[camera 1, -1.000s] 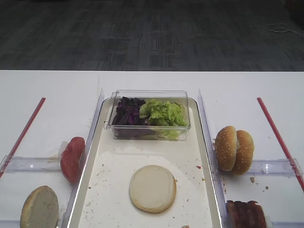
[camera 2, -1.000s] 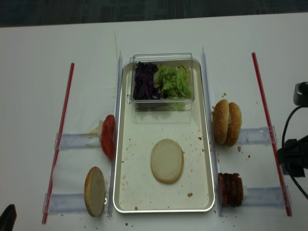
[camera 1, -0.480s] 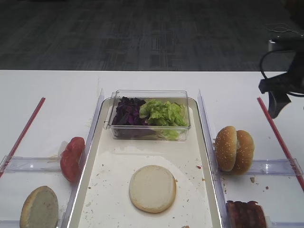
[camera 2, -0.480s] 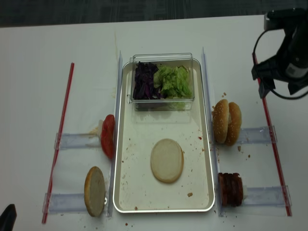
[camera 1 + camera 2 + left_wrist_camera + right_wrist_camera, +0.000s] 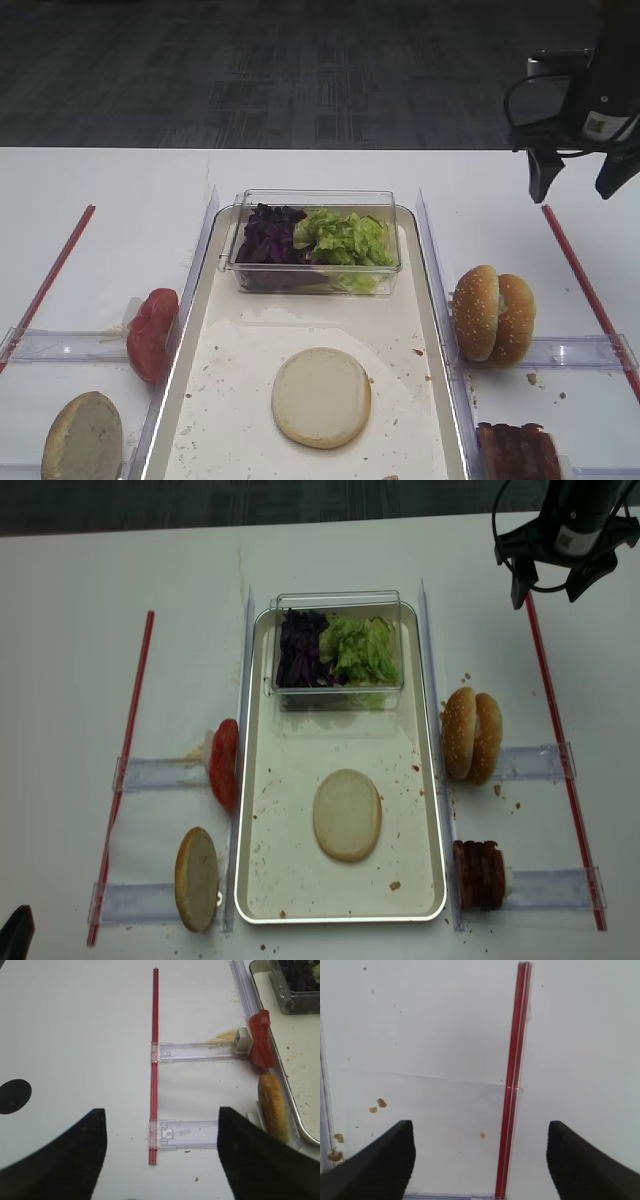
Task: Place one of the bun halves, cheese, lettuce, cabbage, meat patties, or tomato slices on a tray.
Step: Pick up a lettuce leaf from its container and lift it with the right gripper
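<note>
The cream tray (image 5: 232,345) (image 5: 300,750) lies mid-table with one bun half (image 5: 321,396) (image 5: 347,814) cut face up on it. Two more bun halves (image 5: 492,314) stand on edge to its right, and another (image 5: 83,437) (image 5: 273,1105) to its left. Lettuce (image 5: 345,240) and cabbage (image 5: 270,235) fill the tub. Tomato slices (image 5: 152,333) (image 5: 261,1040) stand left of the tray, meat patties (image 5: 518,452) at front right. Cheese is out of view. My right gripper (image 5: 575,185) (image 5: 547,592) (image 5: 479,1127) hangs open and empty over the far right. My left gripper (image 5: 161,1112) is open and empty.
A clear plastic tub (image 5: 315,200) sits at the tray's far end. Red strips (image 5: 590,290) (image 5: 45,285) (image 5: 515,1080) (image 5: 154,1060) run along both sides. Clear plastic dividers (image 5: 430,270) (image 5: 195,1051) flank the tray. Crumbs speckle the tray and the table.
My right arm has come into the exterior views and swung to the table's far right corner, still open. The food and the left gripper have not moved.
</note>
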You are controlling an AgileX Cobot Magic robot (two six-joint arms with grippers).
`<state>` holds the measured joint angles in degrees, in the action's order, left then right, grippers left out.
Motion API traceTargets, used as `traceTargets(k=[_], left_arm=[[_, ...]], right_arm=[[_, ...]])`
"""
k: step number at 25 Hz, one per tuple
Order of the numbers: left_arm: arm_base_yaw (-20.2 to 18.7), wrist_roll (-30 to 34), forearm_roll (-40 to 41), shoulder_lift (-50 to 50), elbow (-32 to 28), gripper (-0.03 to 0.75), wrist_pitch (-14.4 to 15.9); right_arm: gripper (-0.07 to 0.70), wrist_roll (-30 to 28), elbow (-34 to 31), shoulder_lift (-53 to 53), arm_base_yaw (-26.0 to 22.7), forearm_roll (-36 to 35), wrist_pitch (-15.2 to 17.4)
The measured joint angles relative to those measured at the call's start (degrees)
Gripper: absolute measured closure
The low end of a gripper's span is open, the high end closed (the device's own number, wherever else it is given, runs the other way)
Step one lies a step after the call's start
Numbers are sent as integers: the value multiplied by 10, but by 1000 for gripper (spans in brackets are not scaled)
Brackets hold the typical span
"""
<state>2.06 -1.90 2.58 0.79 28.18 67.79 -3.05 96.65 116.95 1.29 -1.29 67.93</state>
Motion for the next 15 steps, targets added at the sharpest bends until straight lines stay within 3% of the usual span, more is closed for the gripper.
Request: traceTargets(k=[7,11,15], left_arm=[[0,0,0,0,0,246,0],[0,0,0,0,0,246,0],[0,0,0,0,0,246,0]], right_arm=[[52,4,7,6,0,-4,2],[52,4,11,6,0,-63,2],[52,-3,11,6,33,-86,0]])
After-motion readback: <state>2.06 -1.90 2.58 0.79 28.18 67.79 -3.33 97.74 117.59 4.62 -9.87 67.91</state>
